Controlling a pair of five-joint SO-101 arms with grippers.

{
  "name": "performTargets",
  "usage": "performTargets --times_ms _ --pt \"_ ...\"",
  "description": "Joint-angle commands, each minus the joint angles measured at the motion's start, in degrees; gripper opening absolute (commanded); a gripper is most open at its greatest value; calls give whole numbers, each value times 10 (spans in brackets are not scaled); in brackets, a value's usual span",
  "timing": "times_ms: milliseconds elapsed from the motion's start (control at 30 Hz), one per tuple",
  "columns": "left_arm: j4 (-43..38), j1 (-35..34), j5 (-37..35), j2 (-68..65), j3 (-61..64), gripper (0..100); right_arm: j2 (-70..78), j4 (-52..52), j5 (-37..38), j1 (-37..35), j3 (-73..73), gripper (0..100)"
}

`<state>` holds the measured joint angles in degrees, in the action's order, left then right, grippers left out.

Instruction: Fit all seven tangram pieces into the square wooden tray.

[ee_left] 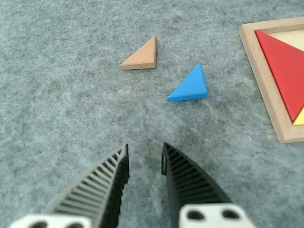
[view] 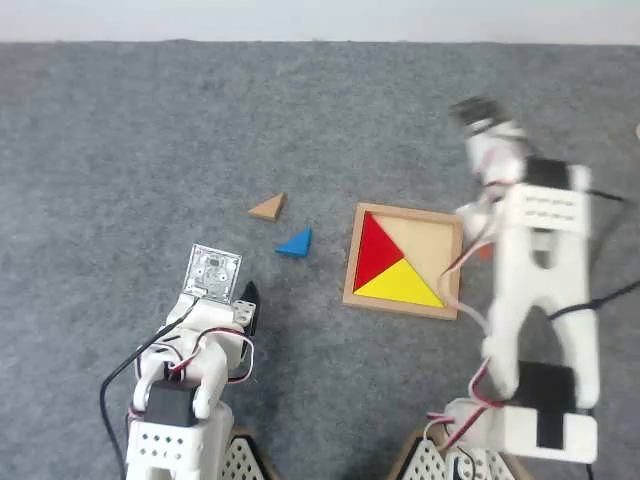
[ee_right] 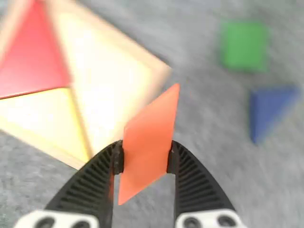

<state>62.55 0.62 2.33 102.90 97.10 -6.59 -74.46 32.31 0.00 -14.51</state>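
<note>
The square wooden tray [view: 353,262] lies right of centre and holds a red triangle [view: 377,250] and a yellow triangle [view: 400,285]. My right gripper [ee_right: 145,153] is shut on an orange parallelogram [ee_right: 149,135], held flat above the tray's right rim [ee_right: 159,69], beside the bare tray floor. From above, that gripper [view: 481,250] hangs at the tray's right edge. A tan triangle [ee_left: 141,57] and a light blue triangle [ee_left: 190,86] lie on the carpet left of the tray. Short of them, my left gripper [ee_left: 145,154] is slightly open and holds nothing.
A green square [ee_right: 243,45] and a dark blue triangle [ee_right: 268,110] lie on the grey carpet beyond the tray's right side. Bare carpet stretches between my left gripper [view: 250,298] and the tray rim [ee_left: 261,80].
</note>
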Motion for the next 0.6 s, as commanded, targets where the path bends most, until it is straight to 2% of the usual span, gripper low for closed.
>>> performTargets --times_ms 0,67,267,567 --pt "2 4 -4 8 -7 108 -37 58 15 -62 -33 12" --pt "2 4 -4 8 -7 108 -33 83 21 -87 -46 13" --pt "2 4 -4 8 -7 108 42 108 101 -146 -8 13" --pt "2 4 -4 8 -7 108 218 109 120 -159 112 13"
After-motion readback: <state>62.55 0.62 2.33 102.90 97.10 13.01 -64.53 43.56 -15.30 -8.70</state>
